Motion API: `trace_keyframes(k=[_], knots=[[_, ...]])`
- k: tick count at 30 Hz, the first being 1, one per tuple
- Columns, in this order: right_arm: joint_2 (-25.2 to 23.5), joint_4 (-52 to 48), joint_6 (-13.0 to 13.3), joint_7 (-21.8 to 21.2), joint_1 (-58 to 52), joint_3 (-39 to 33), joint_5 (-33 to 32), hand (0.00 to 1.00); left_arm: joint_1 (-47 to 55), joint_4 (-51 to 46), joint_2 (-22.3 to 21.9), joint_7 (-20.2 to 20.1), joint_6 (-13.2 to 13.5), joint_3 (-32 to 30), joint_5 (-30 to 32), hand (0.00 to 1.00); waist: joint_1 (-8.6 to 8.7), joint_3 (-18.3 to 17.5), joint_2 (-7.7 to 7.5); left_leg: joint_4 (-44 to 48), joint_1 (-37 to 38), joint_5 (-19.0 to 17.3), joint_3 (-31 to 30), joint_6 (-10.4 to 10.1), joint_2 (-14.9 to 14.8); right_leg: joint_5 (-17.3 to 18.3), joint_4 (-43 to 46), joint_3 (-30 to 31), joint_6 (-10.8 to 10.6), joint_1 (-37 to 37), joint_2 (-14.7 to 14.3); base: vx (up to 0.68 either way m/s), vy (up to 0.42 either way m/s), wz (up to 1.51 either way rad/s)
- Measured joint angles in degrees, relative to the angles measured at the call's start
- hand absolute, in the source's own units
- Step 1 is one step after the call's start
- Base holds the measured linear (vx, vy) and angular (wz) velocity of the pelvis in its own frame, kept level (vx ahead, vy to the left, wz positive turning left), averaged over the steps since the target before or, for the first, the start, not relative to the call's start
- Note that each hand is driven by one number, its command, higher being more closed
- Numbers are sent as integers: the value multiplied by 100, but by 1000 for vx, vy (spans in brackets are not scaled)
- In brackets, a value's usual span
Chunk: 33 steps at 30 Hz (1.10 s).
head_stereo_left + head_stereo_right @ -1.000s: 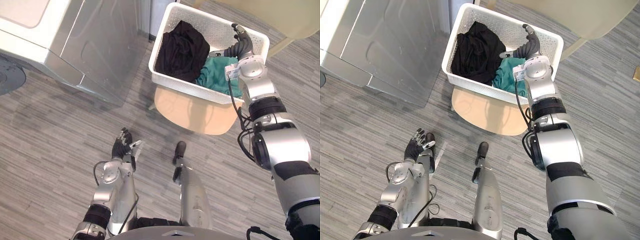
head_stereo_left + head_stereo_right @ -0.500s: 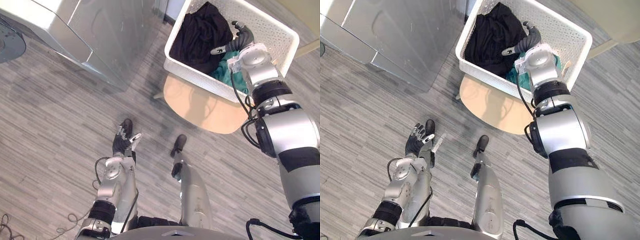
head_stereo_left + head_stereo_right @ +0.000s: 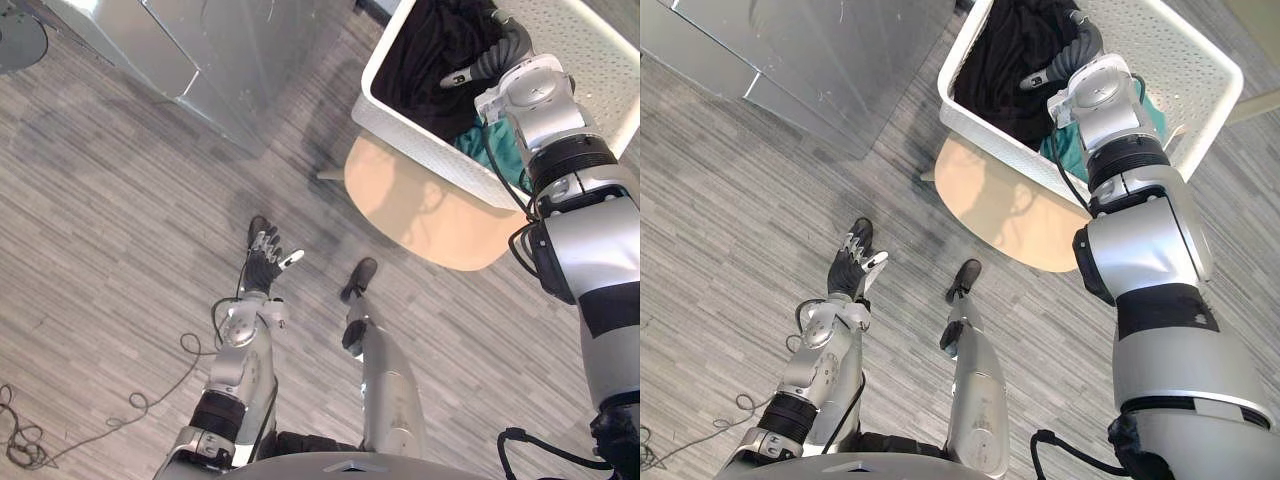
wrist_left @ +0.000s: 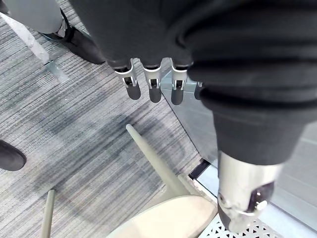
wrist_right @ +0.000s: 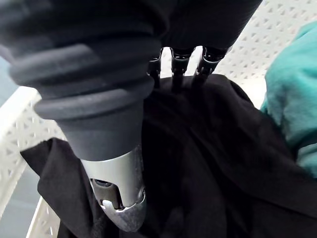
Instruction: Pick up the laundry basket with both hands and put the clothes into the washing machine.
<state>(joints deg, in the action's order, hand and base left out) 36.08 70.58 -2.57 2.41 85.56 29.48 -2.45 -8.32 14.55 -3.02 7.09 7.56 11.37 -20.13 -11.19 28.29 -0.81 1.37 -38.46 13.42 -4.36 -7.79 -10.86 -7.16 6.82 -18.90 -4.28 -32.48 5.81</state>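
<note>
A white perforated laundry basket [image 3: 418, 138] stands on a round beige stool [image 3: 420, 205] at the upper right. In it lie a black garment [image 3: 435, 50] and a teal garment [image 3: 497, 152]. My right hand [image 3: 500, 55] reaches down inside the basket. In the right wrist view its straight fingers [image 5: 177, 67] touch the black garment [image 5: 213, 153] beside the teal garment [image 5: 292, 109], and nothing is gripped. My left hand [image 3: 264, 266] hangs low over the floor, well short of the basket, with its fingers [image 4: 151, 88] spread and empty.
The grey washing machine [image 3: 200, 50] stands at the upper left, its side facing the stool. The stool's leg [image 4: 148, 153] and seat edge [image 4: 168, 218] show past my left hand. Striped grey floor lies between the machine and me.
The camera has shifted, so the basket sits higher and further right. My right hand moved from the basket's far rim across onto the black garment. My left hand stayed in about the same place, still spread.
</note>
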Motion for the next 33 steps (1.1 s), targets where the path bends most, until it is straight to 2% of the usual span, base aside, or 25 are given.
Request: trace_keyframes(k=[9, 10, 17, 22, 26, 30, 33], knots=[[165, -223, 46, -71, 311, 649, 0, 0, 4, -287, -13, -9, 68, 5, -106, 0, -100, -9, 16, -58, -324, 59, -54, -11, 8, 57, 136, -84, 8, -356, 34, 20, -12, 2], [235, -234, 97, -71, 323, 674, -1, 100, 5, -291, -14, -9, 69, 2, -108, 0, -125, -10, 20, -67, -389, 87, -61, -6, 27, 89, 202, -97, 5, -441, 65, 28, -19, 4], [533, -234, 122, -92, 340, 830, 0, 100, 16, -624, -19, -27, 126, 4, -118, 0, -156, -26, 55, -56, -521, 106, -191, -22, 62, 373, 624, -238, 11, -641, 176, 31, -44, 11], [554, -230, 130, -79, 268, 738, -2, 100, 21, -743, -23, -11, 164, 3, -228, 0, -148, -40, 112, 7, -580, 116, -163, -32, 118, 561, 941, -230, 9, -798, 292, 34, -60, 6], [553, -278, 127, -9, 79, 407, -180, 100, 20, -920, -25, 24, 164, 3, -231, 0, -148, -43, 118, 183, -643, 106, -20, -22, 105, 642, 1061, -238, 29, -799, 310, 24, -63, 5], [547, -841, 136, 297, -419, -371, -618, 100, 10, -972, -31, 146, 184, -7, -234, 0, -103, -43, 119, 372, -687, 31, 17, 17, 76, 631, 1091, -217, 46, -794, 287, 4, -58, -5], [541, -1220, 164, 496, -685, -848, -715, 100, 5, -972, -32, 220, 198, -31, -233, 0, -65, -44, 119, 570, -679, -61, 51, 25, 24, 603, 1091, -183, 80, -727, 233, 1, -50, -10]])
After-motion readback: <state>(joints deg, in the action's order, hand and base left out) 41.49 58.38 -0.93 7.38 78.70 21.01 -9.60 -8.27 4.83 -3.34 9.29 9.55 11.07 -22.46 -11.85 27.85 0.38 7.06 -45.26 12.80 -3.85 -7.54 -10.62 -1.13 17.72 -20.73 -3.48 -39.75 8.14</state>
